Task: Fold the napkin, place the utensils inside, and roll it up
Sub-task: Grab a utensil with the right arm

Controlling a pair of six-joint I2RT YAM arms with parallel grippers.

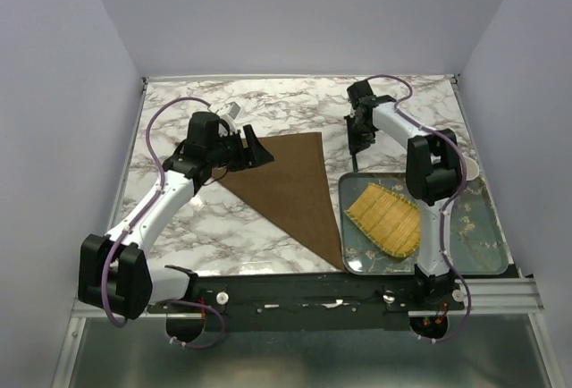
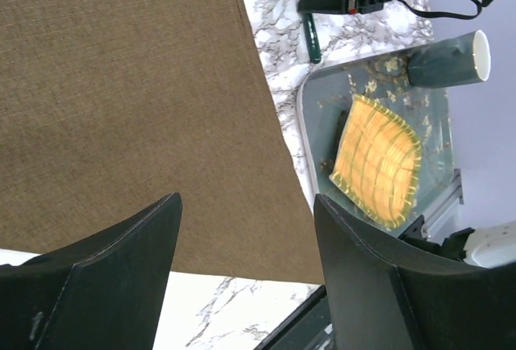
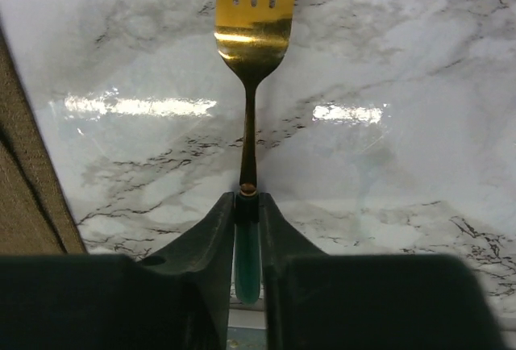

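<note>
The brown napkin [image 1: 290, 187] lies flat on the marble table, folded into a triangle; it fills the left wrist view [image 2: 129, 108]. My left gripper [image 1: 255, 151] is open and empty at the napkin's far left corner, jaws wide apart [image 2: 246, 229] above the cloth. My right gripper [image 1: 360, 135] is right of the napkin, beyond the tray, and is shut [image 3: 247, 205] on the teal handle of the fork [image 3: 251, 60]. The gold tines point away, low over the marble. The fork's handle also shows in the left wrist view [image 2: 313, 39].
A grey tray [image 1: 487, 227] at the front right holds the yellow bamboo mat [image 1: 386, 218]. A dark mug [image 2: 447, 58] stands upright at the tray's far edge. The napkin's edge [image 3: 24, 197] is left of the right gripper.
</note>
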